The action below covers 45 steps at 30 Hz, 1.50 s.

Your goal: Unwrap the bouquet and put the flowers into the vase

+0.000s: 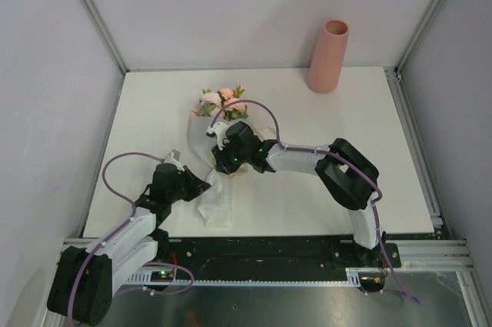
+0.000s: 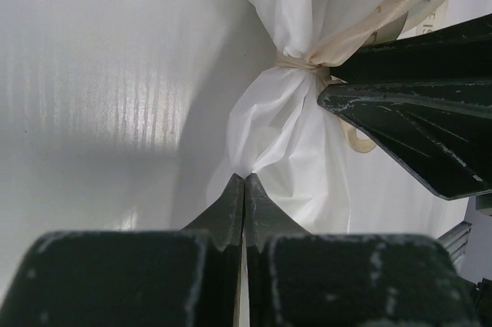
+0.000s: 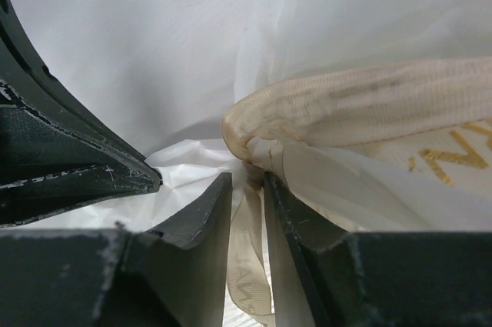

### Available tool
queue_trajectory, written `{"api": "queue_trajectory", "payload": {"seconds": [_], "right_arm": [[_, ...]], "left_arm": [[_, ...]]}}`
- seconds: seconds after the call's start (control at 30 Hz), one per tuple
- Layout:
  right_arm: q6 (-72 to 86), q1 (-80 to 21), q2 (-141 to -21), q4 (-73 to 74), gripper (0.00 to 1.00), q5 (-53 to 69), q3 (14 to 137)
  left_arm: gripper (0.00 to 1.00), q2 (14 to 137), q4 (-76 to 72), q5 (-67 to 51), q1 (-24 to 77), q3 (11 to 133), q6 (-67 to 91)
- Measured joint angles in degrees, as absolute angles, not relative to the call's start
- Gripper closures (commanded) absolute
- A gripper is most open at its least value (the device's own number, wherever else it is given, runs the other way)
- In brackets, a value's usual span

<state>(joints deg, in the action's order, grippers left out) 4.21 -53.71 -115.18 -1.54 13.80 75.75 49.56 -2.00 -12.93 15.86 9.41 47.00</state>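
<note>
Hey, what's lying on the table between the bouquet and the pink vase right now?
Nothing. In the top view, the stretch of white table between the bouquet and the vase is bare.

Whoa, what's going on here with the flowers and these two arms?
Two robot arms are unwrapping a small bouquet of pink and peach roses wrapped in thin white paper, which lies on the white table. The left arm's fingers are shut on the paper's twisted tail. The right arm's fingers stand slightly apart around a strand of the cream ribbon tied round the wrap. The knot is not yet undone. The tall salmon-pink vase stands apart at the far right, with no flowers in it.
</note>
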Motion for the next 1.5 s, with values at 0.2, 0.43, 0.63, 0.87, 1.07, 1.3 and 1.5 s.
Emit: {"api": "queue_trajectory", "payload": {"seconds": [0.2,0.43,0.63,0.87,1.07,1.3,1.5], "right_arm": [[3.25,-54.46,-116.62,-0.99,0.78,11.77,77.67],[2.94,-53.58,-116.86,-0.69,0.99,13.39,78.28],[7.40,-49.58,-116.86,-0.34,1.00,24.14,78.28],[13.56,-46.28,-116.90,-0.30,1.00,34.39,78.26],[19.09,-45.21,-117.54,-2.90,1.00,38.79,78.02],[25.61,-43.05,-117.86,-7.07,1.00,40.66,75.26],[28.84,-42.37,-117.86,-11.05,1.00,40.49,71.66]], "left_arm": [[1.00,49.56,-2.02,-12.05,15.86,9.41,47.00],[1.00,49.60,-2.02,-11.86,15.86,9.41,47.00],[1.00,50.19,-2.61,-12.23,15.88,9.43,47.03],[1.00,50.37,-3.16,-12.40,16.19,9.43,47.03],[1.00,50.35,-3.11,-12.19,16.29,9.43,47.03],[1.00,49.69,-3.36,-12.16,16.38,9.41,47.03],[1.00,49.56,-3.29,-12.19,16.47,9.08,47.03]]}}
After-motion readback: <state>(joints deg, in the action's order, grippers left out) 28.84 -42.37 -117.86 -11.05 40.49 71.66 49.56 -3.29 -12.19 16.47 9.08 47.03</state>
